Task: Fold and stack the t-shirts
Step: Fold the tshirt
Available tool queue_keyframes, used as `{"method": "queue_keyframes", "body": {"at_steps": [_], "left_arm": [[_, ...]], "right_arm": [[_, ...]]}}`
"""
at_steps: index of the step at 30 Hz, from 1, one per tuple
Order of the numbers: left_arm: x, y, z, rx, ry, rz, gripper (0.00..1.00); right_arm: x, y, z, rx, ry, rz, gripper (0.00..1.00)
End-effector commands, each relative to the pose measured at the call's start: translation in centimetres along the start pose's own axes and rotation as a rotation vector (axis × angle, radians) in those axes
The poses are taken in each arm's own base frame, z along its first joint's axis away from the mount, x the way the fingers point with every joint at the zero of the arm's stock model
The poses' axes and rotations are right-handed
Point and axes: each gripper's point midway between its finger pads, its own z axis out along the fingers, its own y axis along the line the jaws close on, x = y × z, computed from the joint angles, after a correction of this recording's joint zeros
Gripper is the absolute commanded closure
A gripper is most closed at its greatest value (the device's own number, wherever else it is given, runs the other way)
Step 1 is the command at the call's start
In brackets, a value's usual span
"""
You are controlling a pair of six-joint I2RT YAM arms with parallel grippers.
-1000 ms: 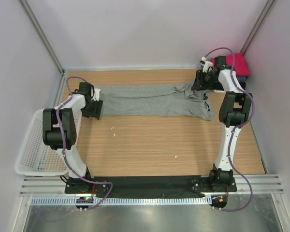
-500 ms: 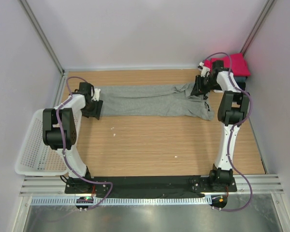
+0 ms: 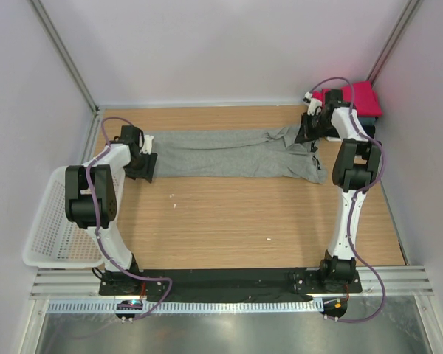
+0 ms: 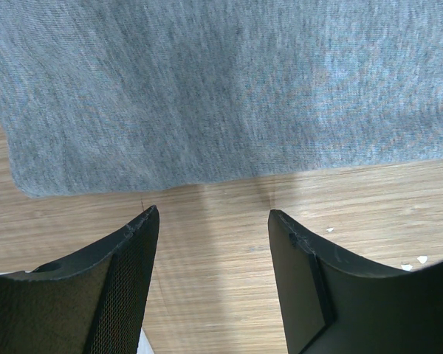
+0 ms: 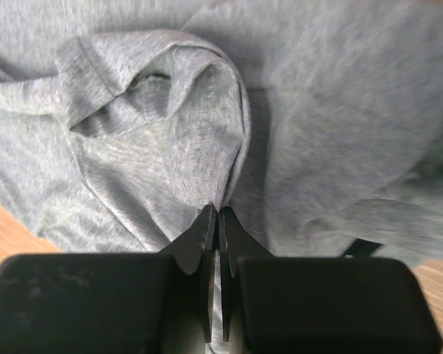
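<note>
Grey t-shirt (image 3: 229,153) lies stretched across the far half of my wooden table (image 3: 244,221). Its long axis runs left to right, with the flat straight edge toward the left arm and the rumpled end toward the right arm. My left gripper (image 4: 210,221) hovers just off that flat edge, jaws apart over bare wood. My right gripper (image 5: 215,214) pinches a raised fold of the rumpled end, jaws pressed together. A magenta t-shirt (image 3: 363,96) sits at the far right corner.
</note>
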Motion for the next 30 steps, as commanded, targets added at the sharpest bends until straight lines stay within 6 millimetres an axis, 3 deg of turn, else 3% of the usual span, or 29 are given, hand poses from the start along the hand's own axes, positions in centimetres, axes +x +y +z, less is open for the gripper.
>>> {"method": "queue_keyframes", "body": {"at_steps": [1,5,15,17,20,30], "left_arm": [[-0.4,-0.4,0.1,0.018,-0.016,0.003,0.38],[-0.3,-0.3,0.1,0.018,-0.013,0.0,0.38],[-0.4,-0.4,0.1,0.017,-0.014,0.002,0.38],[-0.3,-0.3,0.1,0.017,-0.011,0.0,0.37],[-0.3,-0.4,0.1,0.016,-0.011,0.001,0.38],[-0.1,-0.5,0.3,0.023,-0.004,0.001,0.38]], "right_arm": [[-5.0,-0.5,-3.5,0.107,-0.127,-0.116,0.92],[-6.8,-1.4,-4.4,0.178,-0.162,-0.159,0.92],[-7.0,-3.9,-2.8,0.311,-0.146,-0.198,0.89],[-7.3,-4.4,-2.6,0.343,-0.158,-0.191,0.83],[-7.8,-4.5,-2.9,0.361,-0.183,-0.192,0.75],[-8.6,-3.4,-3.4,0.336,-0.212,-0.21,0.69]]}}
